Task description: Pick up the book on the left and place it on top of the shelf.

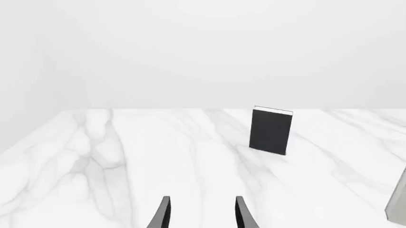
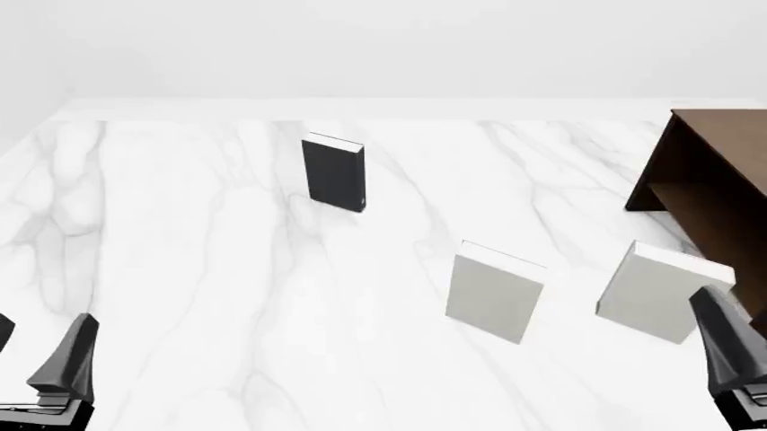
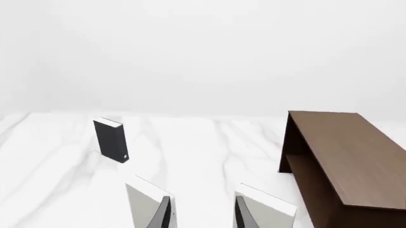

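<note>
While nothing is yet held, reach-out step judged barely begun, or not begun at all. Book upright on the marble surface, dark cover toward the arms, white page edge on top, toward the far left-centre of the front view, well apart from both grippers. Shelf at the far right edge, flat top bare in the right wrist view, open side facing left. Two light grey books, one near centre and one just beside the shelf's near end, upright as well, between the dark book and the shelf.

Left gripper low at the near left of the surface, fingers parted with a clear gap and nothing between them, pointed forward with the dark book a little off its line. Right gripper likewise parted and empty, low at the near right, looking out between the two grey books.

Next move, as judged: left arm forward and slightly toward centre, gripper lined up across the thin dimension of the book, closing on its cover faces near the top. Likely risk: toppling so thin an upright thing by a nudge before closure. Afterwards a long carry to the right, over or past the grey books.
</note>
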Robot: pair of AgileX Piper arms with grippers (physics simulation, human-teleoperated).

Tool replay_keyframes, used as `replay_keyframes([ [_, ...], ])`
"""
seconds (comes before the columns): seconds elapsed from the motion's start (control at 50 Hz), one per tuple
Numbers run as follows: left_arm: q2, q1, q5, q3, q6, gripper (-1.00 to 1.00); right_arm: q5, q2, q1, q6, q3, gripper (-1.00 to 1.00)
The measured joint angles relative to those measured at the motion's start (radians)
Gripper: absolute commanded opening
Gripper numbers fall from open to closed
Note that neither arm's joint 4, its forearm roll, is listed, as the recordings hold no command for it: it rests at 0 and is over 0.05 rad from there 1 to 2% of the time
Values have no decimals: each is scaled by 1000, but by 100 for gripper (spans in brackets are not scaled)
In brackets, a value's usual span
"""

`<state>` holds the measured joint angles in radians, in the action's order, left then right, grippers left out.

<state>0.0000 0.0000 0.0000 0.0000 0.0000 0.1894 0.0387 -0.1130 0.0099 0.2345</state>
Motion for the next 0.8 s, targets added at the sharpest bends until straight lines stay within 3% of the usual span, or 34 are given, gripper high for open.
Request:
replay_keyframes([
  [0.42,0,0,0,0,0,100,26,213,-113,-99,196,100],
  [0.8,0,0,0,0,0,100,-26,475,-208,-138,343,100],
])
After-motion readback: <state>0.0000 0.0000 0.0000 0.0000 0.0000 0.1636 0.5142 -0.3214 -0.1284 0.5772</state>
